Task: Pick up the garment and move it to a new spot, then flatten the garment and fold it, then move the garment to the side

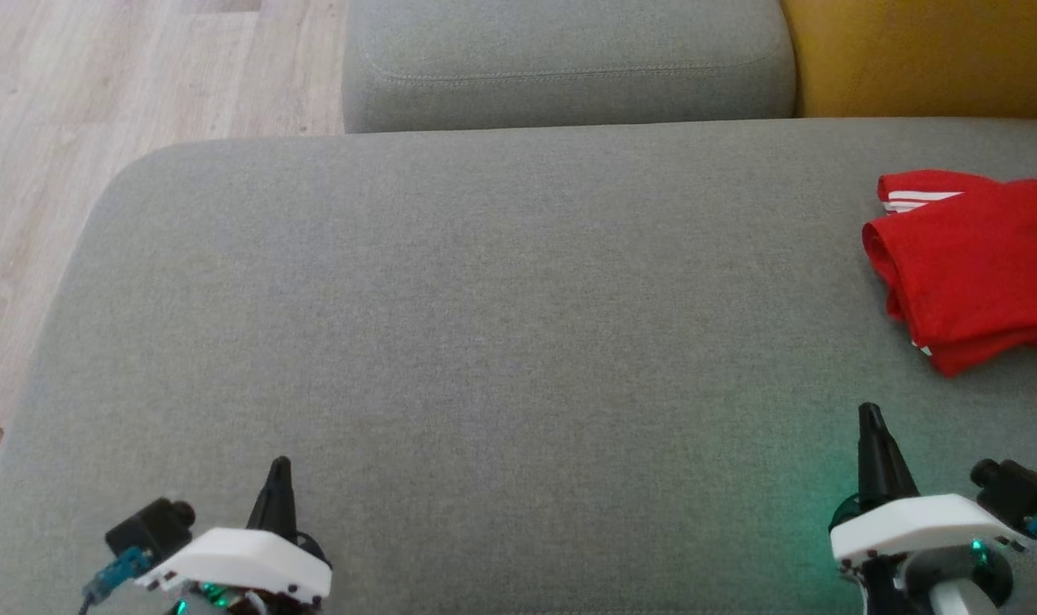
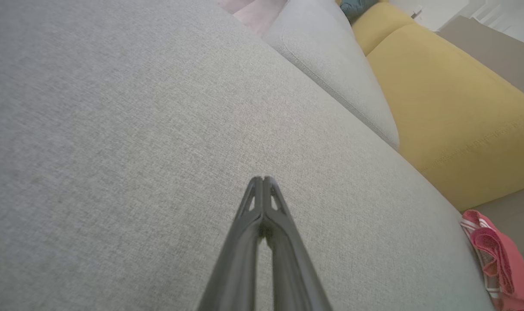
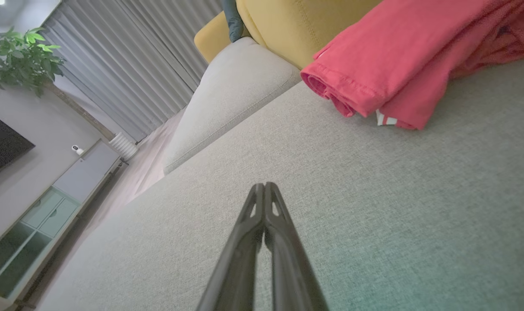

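Note:
A red garment point(image 1: 980, 265) with white stripes lies folded at the right edge of the grey sofa seat point(image 1: 501, 342); it also appears as the red garment point(image 3: 400, 56) at the upper right of the right wrist view and the red garment point(image 2: 499, 263) at the lower right of the left wrist view. My right gripper point(image 1: 869, 414) is shut and empty, hovering over bare cushion below the garment, apart from it. My left gripper point(image 1: 280, 465) is shut and empty at the lower left, far from the garment. Both pairs of fingertips point(image 2: 263, 179) point(image 3: 264, 185) are pressed together.
A grey back cushion point(image 1: 570, 60) and a yellow cushion point(image 1: 928, 51) border the far side of the seat. Wooden floor point(image 1: 100, 102) lies to the left past the seat's rounded edge. The right wrist view takes in curtains, a plant point(image 3: 24, 60) and a cabinet point(image 3: 50, 207).

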Robot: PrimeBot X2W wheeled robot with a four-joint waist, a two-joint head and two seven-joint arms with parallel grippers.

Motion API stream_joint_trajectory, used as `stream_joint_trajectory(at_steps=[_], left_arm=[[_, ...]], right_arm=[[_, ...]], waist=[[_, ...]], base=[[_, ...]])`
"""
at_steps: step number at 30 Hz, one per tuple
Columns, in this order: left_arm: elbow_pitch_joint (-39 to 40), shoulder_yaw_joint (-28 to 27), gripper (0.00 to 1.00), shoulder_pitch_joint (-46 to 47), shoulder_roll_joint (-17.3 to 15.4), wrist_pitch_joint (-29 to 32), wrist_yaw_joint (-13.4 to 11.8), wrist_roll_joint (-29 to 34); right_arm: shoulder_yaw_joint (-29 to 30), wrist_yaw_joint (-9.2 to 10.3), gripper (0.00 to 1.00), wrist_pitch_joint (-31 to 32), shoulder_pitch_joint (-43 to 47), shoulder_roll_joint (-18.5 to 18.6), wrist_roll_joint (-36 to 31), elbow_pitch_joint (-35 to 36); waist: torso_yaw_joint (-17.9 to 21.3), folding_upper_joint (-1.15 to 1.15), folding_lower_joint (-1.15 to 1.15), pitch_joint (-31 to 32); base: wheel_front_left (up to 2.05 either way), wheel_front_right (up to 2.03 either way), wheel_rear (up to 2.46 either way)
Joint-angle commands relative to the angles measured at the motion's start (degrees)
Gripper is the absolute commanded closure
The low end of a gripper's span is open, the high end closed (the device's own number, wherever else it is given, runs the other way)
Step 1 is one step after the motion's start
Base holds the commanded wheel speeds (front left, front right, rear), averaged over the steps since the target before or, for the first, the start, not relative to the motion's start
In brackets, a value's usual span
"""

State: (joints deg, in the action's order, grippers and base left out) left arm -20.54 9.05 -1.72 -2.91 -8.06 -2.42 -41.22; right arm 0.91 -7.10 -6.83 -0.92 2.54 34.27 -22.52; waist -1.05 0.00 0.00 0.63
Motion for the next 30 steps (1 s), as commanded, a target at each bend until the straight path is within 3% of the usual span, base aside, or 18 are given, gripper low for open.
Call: stream_joint_trajectory(at_steps=[1,30], left_arm=[[2.1,-1.3,1.0,3.3,-0.1,0.4,0.7,-1.3],[3.6,-6.1,1.0,4.9,-0.1,5.2,3.8,-18.2]], right_arm=[[0.1,-0.12,1.0,0.4,-3.3,0.1,1.6,2.3],[2.0,-0.21,1.0,4.8,-4.0,0.2,20.7,4.4]], waist=[[0.0,0.0,0.0,0.0],[0.4,0.0,0.0,-0.3]], base=[[0.0,0.0,0.0],[0.0,0.0,0.0]])
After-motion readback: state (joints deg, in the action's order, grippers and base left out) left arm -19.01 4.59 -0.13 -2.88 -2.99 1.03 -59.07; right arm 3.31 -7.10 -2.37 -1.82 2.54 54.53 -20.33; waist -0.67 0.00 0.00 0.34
